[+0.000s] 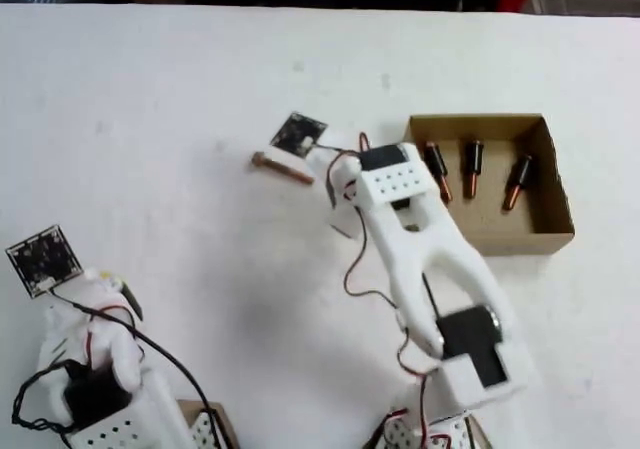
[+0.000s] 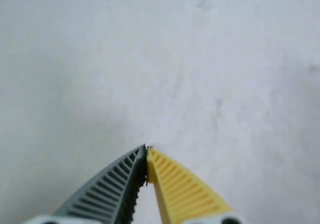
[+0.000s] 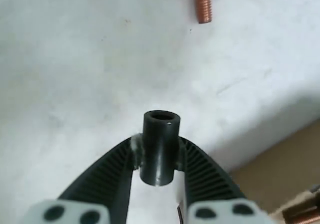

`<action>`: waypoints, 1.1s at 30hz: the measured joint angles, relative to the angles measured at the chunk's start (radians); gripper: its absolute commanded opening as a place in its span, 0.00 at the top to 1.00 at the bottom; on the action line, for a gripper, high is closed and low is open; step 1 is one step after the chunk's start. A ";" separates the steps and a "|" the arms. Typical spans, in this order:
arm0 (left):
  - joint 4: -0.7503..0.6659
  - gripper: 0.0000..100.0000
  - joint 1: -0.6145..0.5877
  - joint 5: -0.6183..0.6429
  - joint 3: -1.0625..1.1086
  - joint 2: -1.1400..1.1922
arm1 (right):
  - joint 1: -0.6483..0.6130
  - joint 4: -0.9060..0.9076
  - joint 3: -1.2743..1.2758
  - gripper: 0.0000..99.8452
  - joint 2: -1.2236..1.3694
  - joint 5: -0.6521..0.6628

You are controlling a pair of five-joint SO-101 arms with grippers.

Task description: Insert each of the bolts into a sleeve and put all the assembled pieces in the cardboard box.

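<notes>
**Clamped on a sleeve, with one bolt loose**

In the right gripper (image 3: 159,140), a black sleeve (image 3: 160,149), pinched between both dark jaws pressed to its two sides, with its open end pointing away from the wrist. Below it, the white table (image 1: 150,99).

In the high view, at 11 o'clock from the table's middle, a copper bolt (image 1: 283,166), lying flat and untouched. Just at 9 o'clock of the wrist of the right arm (image 1: 430,259), and apart from the sleeve.

At 3 o'clock from the middle, the open cardboard box (image 1: 556,231). Inside, three assembled pieces (image 1: 471,167), side by side along its 12 o'clock wall. Black sleeve ends toward 12 o'clock, copper ends roughly toward 6 o'clock.

At 8 o'clock, near the table's edge, the left gripper (image 2: 146,151). Grey and yellow jaws together tip to tip, with nothing between them, over bare table. Well apart from bolt, sleeve and box.
</notes>
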 measured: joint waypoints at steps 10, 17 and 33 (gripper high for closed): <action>-0.028 0.98 0.144 0.000 0.063 0.000 | 0.000 0.186 0.000 0.98 -0.344 0.000; -0.028 0.98 0.173 -0.029 0.063 0.000 | -0.002 0.288 0.000 0.98 -0.598 0.000; -0.028 0.98 0.180 -0.203 0.063 0.000 | -0.002 0.391 0.095 0.98 -1.031 -0.204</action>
